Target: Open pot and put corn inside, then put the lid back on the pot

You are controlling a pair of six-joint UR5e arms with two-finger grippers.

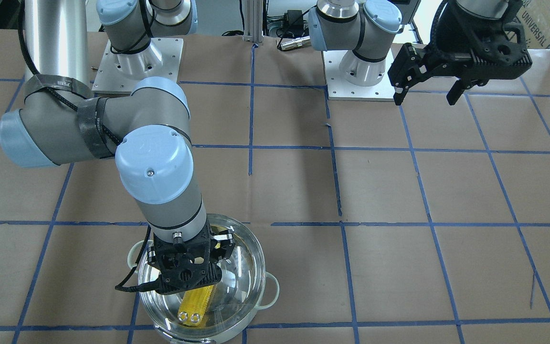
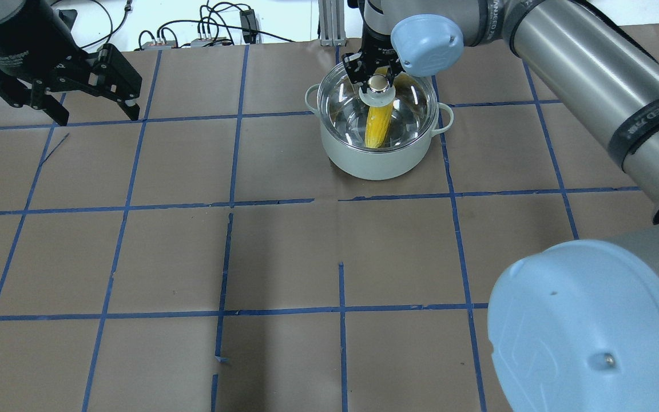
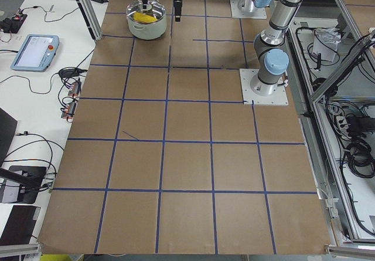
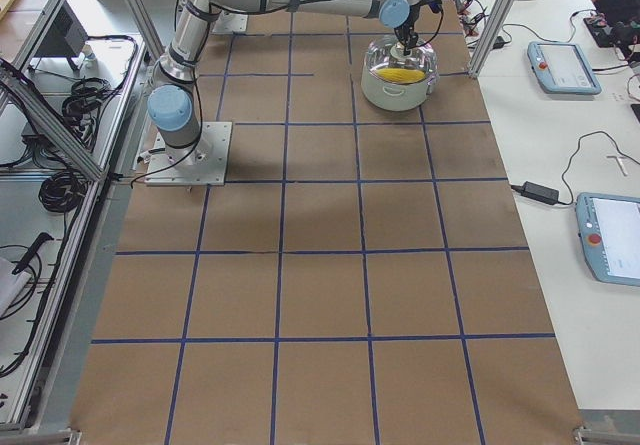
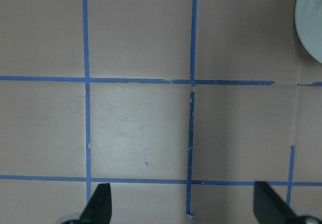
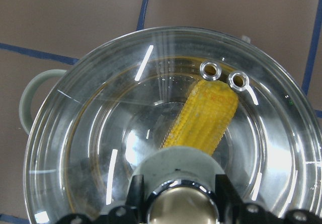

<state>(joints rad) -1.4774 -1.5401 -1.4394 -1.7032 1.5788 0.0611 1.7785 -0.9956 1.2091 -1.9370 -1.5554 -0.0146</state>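
Robot's right gripper [image 6: 179, 199] points straight down, its two fingers [image 6: 137, 191] pressed against opposite sides of the knob [image 2: 380, 86] on the lid [image 6: 100, 133]. Directly beneath it, the lid sits level on the rim of the pot [image 2: 375, 163]. Under the glass, below the gripper, the corn [image 6: 206, 113] lies slanted inside the pot, one end near the two vent rings [image 6: 211, 70]. Well apart from that gripper, the left gripper [image 1: 427, 95] hangs above the table [image 2: 284, 257], its fingers spread wide.
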